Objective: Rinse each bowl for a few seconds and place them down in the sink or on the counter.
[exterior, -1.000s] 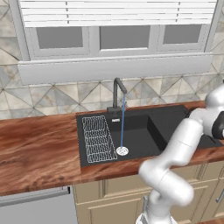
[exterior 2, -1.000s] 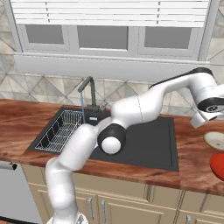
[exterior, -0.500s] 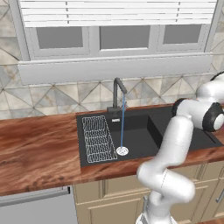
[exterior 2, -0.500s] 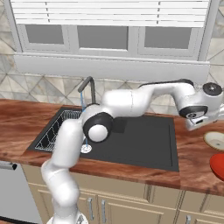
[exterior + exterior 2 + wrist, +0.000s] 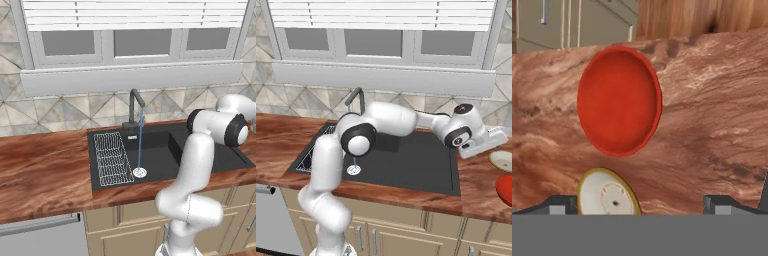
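Water [image 5: 139, 145] ran in a thin blue stream from the dark faucet [image 5: 134, 106] down to the round silver drain [image 5: 140, 172] in the black sink [image 5: 220, 161]. A white wire rack [image 5: 111, 158] lay in the left part of the basin, just beside the drain. The reddish-brown wooden counter [image 5: 42, 170] stretched to both sides of the sink, over light wooden cabinets [image 5: 401, 232].

The arm reached across the basin toward its right end, and the gripper [image 5: 495, 139] hung over the counter just past the sink's right edge. Its two fingers stood spread wide apart with nothing between them; in the hand view one dark fingertip [image 5: 562, 204] rose at the lower left and the other at the lower right, with the cream bowl showing between them on the counter beyond.

The two bowls sat on the counter to the right of the sink, close together but apart. The cream bowl [image 5: 502, 161] with its tan rim lay nearer the gripper, just beside the left fingertip in the hand view, partly cut off at the bottom there. The red bowl [image 5: 619, 100] lay beyond it, upright and open to the camera, and showed at the right edge of the right base view.
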Tool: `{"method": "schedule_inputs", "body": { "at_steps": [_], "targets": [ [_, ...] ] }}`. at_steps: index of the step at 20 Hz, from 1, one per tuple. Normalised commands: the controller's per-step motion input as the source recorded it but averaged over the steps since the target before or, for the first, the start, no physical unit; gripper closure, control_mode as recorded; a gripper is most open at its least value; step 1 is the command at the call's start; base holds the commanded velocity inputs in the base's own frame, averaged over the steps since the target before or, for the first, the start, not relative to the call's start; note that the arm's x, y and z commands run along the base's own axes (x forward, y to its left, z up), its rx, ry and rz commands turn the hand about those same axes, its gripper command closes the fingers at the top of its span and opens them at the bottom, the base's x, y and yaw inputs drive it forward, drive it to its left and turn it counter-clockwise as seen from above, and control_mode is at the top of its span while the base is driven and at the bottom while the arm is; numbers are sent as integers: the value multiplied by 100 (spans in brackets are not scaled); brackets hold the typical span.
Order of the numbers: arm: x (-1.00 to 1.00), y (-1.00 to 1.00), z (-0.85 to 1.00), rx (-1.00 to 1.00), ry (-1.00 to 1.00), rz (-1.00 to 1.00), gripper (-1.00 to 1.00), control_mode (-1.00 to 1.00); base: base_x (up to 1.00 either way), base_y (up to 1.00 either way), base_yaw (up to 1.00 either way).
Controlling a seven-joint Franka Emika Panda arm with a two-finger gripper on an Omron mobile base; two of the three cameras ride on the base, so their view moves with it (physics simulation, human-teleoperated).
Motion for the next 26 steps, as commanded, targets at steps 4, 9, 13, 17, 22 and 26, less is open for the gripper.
{"method": "schedule_inputs", "body": {
  "at_steps": [4, 9, 13, 17, 22, 26],
  "targets": [
    [17, -2, 0, 2, 15, -5, -100, -100, 0, 0, 0],
    [15, -1, -2, 5, 8, 0, -100, -100, 0, 0, 0],
    [13, -11, -12, 5, 2, 0, -100, -100, 0, 0, 0],
    [15, -19, -14, 5, 2, 0, -100, -100, 0, 0, 0],
    [19, -14, -21, 5, 2, 0, -100, -100, 0, 0, 0],
    [24, -15, -18, 5, 2, 0, -100, -100, 0, 0, 0]
  ]
}}
